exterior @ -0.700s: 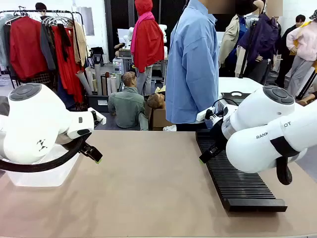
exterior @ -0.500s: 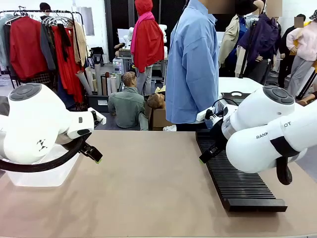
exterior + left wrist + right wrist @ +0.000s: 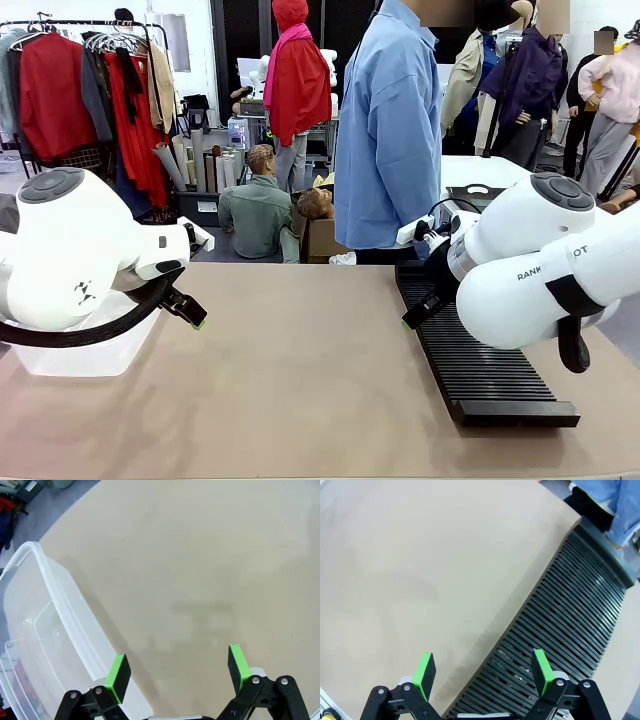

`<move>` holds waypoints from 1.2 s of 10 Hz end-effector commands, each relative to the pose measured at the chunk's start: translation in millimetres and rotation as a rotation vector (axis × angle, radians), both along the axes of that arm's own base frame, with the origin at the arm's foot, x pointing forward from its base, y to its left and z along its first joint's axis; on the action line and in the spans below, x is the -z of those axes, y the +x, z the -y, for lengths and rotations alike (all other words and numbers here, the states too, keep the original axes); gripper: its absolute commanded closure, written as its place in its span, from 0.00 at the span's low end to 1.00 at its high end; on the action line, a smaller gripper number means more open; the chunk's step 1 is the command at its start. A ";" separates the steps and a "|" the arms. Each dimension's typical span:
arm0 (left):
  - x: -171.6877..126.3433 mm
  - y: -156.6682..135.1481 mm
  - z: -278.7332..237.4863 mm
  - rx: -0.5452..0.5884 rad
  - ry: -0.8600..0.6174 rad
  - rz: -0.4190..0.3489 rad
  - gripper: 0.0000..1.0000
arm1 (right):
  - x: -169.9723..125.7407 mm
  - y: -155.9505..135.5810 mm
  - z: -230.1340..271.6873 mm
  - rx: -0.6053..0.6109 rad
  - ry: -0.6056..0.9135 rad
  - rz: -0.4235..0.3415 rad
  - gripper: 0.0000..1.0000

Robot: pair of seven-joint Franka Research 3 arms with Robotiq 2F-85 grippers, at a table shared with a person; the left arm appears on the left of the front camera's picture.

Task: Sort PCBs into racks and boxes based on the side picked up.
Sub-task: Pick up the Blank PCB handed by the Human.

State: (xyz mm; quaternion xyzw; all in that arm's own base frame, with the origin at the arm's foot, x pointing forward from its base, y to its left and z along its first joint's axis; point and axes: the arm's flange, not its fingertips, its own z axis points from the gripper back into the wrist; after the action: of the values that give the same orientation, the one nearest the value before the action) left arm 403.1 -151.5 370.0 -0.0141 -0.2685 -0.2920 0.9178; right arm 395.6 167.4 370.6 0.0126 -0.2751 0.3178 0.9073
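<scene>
The PCBs are out of view. A long black slotted rack [image 3: 480, 360] lies along the table's right side, and in the right wrist view the rack [image 3: 565, 620] runs diagonally under my right gripper [image 3: 483, 670], which is open and holds nothing. That right gripper [image 3: 410, 322] hangs just above the rack's left edge. A clear plastic box [image 3: 85, 350] stands at the table's left edge. My left gripper [image 3: 178, 665] is open and holds nothing, hovering over bare table beside the box [image 3: 45, 630]. My left gripper [image 3: 198, 320] sits just right of the box.
A person in a blue shirt [image 3: 388, 130] stands at the far side of the table, hands hidden. The tan tabletop [image 3: 300, 380] stretches between the box and the rack. Clothes rails and other people are farther back.
</scene>
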 end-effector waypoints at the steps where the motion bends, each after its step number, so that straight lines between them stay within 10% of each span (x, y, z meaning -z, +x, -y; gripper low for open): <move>1: -0.1 0.0 0.0 0.000 0.000 0.000 0.00 | -0.1 0.0 0.1 0.000 0.000 0.000 0.00; 6: 0.0 0.0 0.0 0.000 0.000 0.000 0.00 | 0.0 0.0 0.0 0.000 0.000 0.000 0.00; 12: -41.2 64.8 -30.0 -0.019 -0.106 -0.070 0.00 | -69.3 45.0 36.2 -0.048 0.137 -0.071 0.00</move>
State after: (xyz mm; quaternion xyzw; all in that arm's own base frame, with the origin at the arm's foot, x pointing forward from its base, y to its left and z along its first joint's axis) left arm 448.8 -130.9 407.1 -0.0490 -0.2710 -0.2524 0.9276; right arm 421.7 143.0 434.0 0.0786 -0.2825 0.3078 0.9051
